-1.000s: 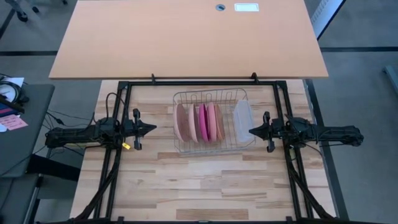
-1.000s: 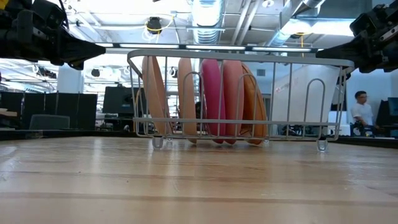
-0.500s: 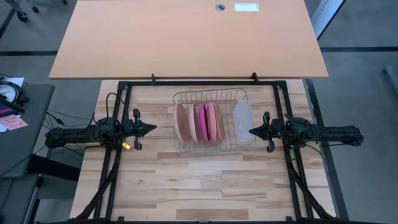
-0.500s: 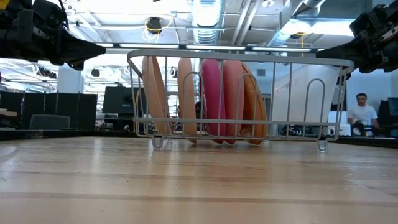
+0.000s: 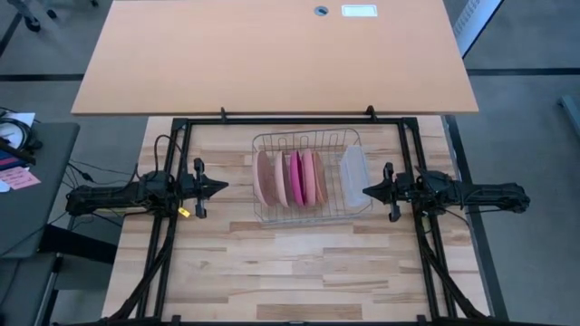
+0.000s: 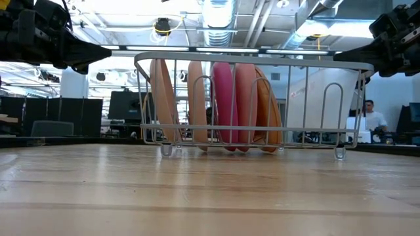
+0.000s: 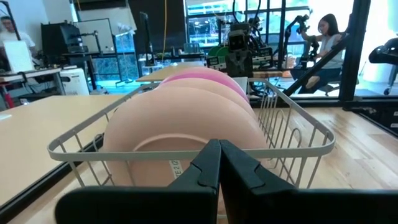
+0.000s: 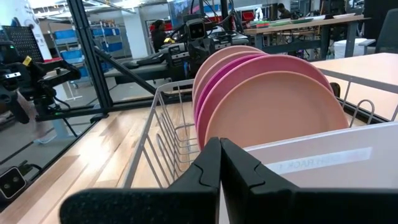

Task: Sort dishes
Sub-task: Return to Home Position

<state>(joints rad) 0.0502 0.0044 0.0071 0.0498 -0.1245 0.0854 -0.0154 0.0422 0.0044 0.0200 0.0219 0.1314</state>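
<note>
Plates (image 5: 290,177) standing upright in wire rack (image 5: 304,136), mid-tabletop. Left gripper (image 5: 222,187), right gripper (image 5: 365,191) hovering near side edges, fingers together.

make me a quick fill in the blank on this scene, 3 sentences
1. The plates stand on ____ in the wire rack.
2. The translucent tub sits at the rack's end nearer the ____ arm.
3. The left gripper and the right gripper are both ____, holding nothing.
Missing words: edge, right, shut.

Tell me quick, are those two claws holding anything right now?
Left gripper: closed, holding nothing.
Right gripper: closed, holding nothing.
</note>
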